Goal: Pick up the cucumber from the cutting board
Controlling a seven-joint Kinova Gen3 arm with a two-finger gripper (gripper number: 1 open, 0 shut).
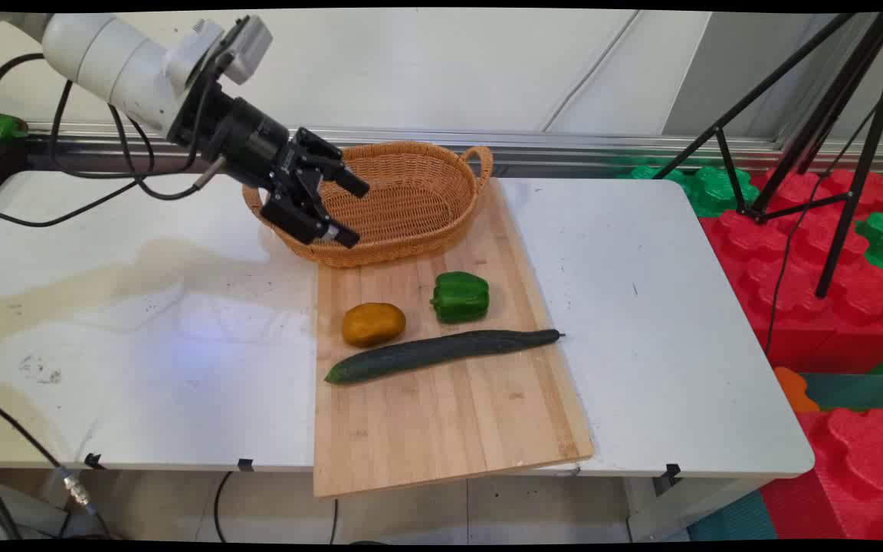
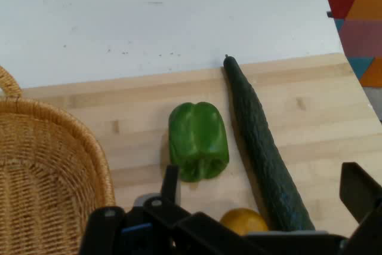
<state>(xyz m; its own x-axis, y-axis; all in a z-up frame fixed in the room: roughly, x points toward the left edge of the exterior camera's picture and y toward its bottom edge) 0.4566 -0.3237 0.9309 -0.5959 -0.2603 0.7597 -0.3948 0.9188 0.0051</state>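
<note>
The black two-finger gripper (image 1: pixel 338 211) is held with its jaws spread and empty, above the near left rim of the oval woven wicker basket (image 1: pixel 411 201). Nearest beyond it on the pale wooden cutting board (image 1: pixel 449 414) lie the green bell pepper (image 1: pixel 460 297), the orange-yellow rounded fruit (image 1: pixel 373 323) and the long dark green cucumber (image 1: pixel 441 353), whose long axis runs across the board, on the white worktop (image 1: pixel 656 322).

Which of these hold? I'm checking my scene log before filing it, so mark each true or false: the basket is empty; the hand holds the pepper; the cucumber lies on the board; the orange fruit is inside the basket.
1. The basket is empty: true.
2. The hand holds the green pepper: false; it is open, holds nothing, and is raised over the basket's left side.
3. The cucumber lies on the wooden board: true.
4. The orange fruit is inside the basket: false; it sits on the board beside the cucumber.
</note>
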